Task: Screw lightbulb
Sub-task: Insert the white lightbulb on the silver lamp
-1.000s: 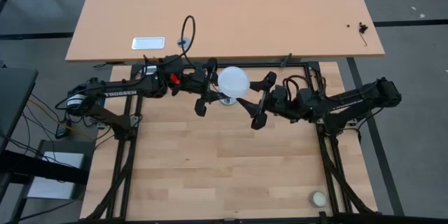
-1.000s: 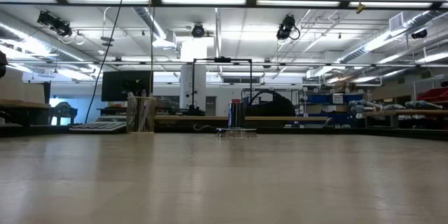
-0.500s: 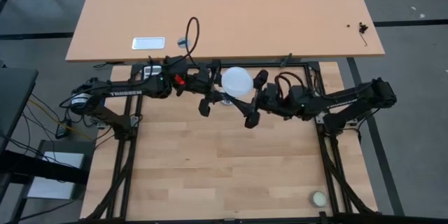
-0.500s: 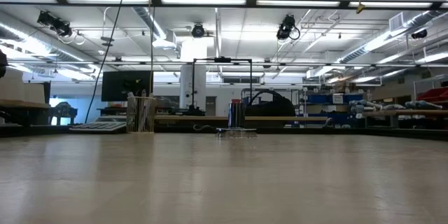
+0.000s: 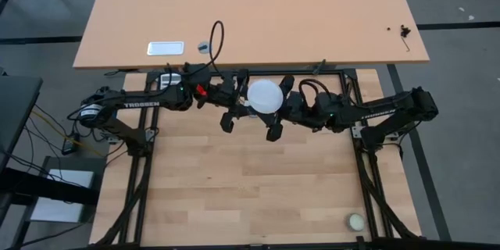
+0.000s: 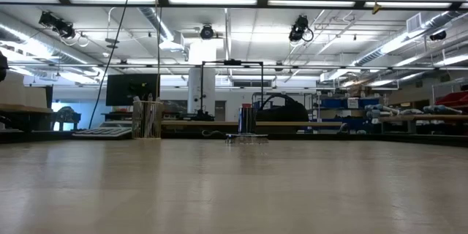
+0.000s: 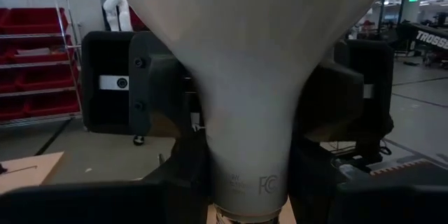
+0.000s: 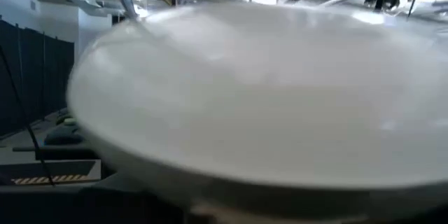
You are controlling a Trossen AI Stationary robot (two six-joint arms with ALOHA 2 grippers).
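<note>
The white frosted lightbulb (image 5: 264, 96) stands upright in the air between my two grippers, high above the table. In the left wrist view its neck (image 7: 248, 112) tapers down to the grey screw base (image 7: 245, 218). My left gripper (image 5: 234, 98) comes from the table's left and is shut at the foot of the bulb. My right gripper (image 5: 280, 109) comes from the right and is open. Its fingers (image 7: 140, 84) stand on either side of the globe (image 8: 266, 91); I cannot tell whether they touch it. The socket disc lies on the far tabletop. My left gripper pinches the lower end of the bulb's neck (image 7: 245, 182), just above the metal base, between its two fingers (image 7: 185, 182). The fingers come level from the table's left. The bulb stands upright, globe up, clear of the table. The picture's bottom edge cuts off what lies below.
A small cream ball (image 5: 356, 221) lies at the near right corner of the wooden table (image 5: 234, 187). On the tabletop beyond lie a flat silver plate (image 5: 166, 48) and a small black part (image 5: 404, 31). The low view shows bare table.
My right gripper has gone toward the table's left, up to the lightbulb, and its fingers now stand on either side of the globe. The bulb has stayed upright in my left gripper.
</note>
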